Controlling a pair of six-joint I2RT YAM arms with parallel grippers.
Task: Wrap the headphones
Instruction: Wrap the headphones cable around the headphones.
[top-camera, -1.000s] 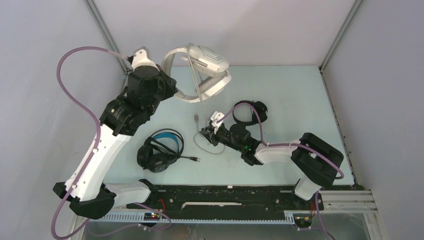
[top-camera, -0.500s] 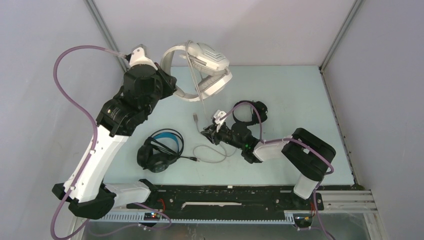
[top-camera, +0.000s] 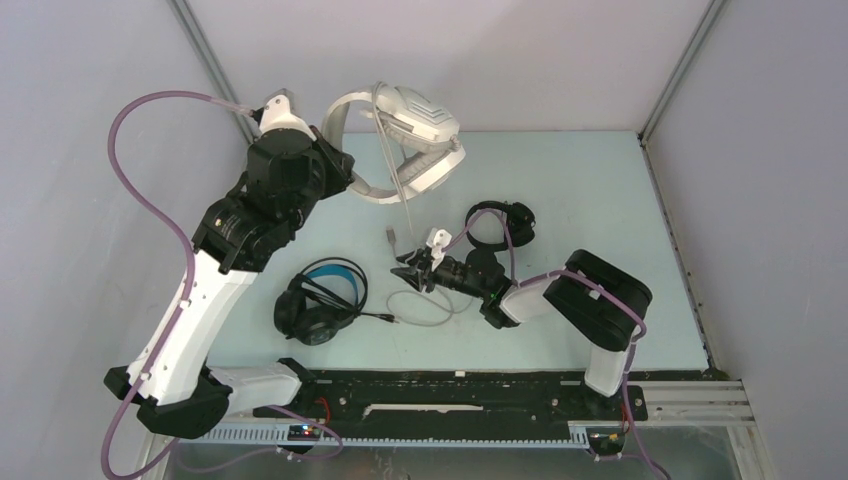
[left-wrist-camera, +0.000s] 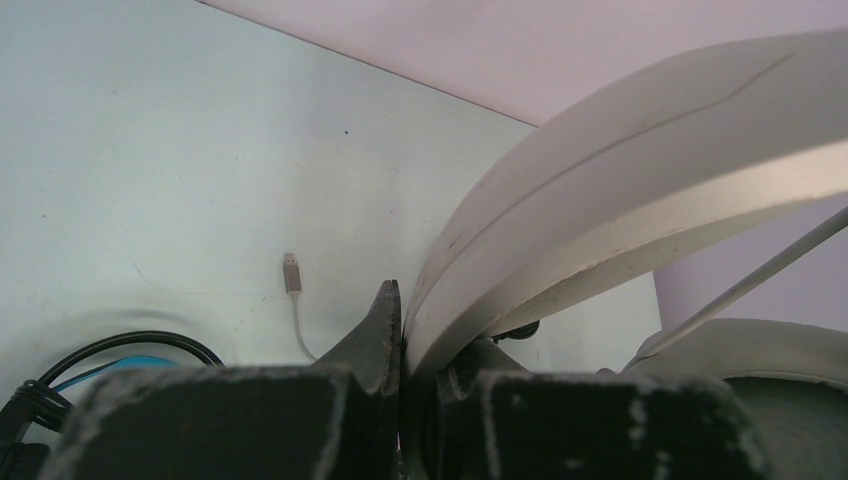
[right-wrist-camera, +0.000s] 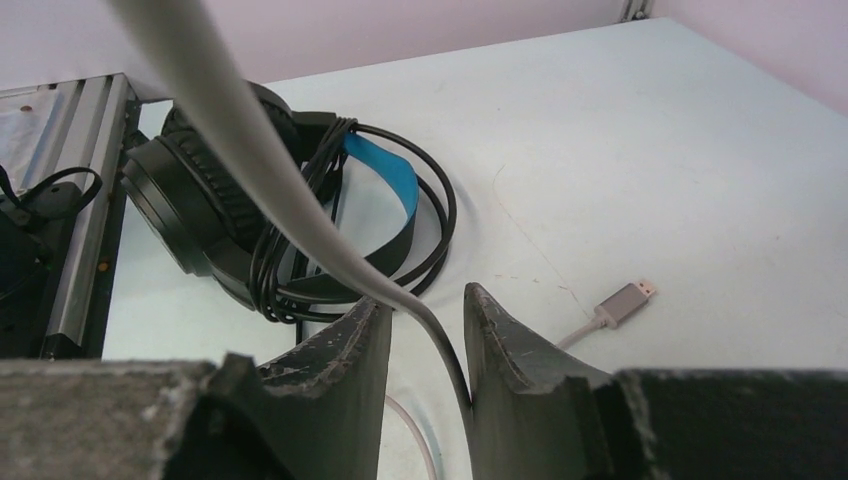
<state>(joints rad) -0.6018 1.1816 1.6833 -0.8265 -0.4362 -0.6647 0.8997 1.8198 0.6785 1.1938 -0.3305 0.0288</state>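
Observation:
The bulky white headphones (top-camera: 420, 140) hang in the air at the back, and my left gripper (top-camera: 345, 182) is shut on their headband (left-wrist-camera: 620, 200). Their grey cable (right-wrist-camera: 250, 130) drops to the table and runs loosely between the parted fingers of my right gripper (right-wrist-camera: 428, 300), resting against one finger. In the top view the right gripper (top-camera: 408, 270) sits low over the table's middle. The cable's USB plug (top-camera: 393, 237) lies flat nearby. The black headphones with a blue headband (top-camera: 320, 300), cord wound, lie front left. The small black on-ear headphones (top-camera: 500, 222) lie behind the right arm.
A slack loop of grey cable (top-camera: 430, 310) lies on the table (top-camera: 600, 200) in front of the right gripper. Grey enclosure walls rise on the left, back and right. A black rail (top-camera: 460, 385) with the arm bases runs along the near edge.
The right gripper's jaws have parted around the grey cable and it has shifted slightly left. The cable loop on the table has spread wider. The left arm holds still.

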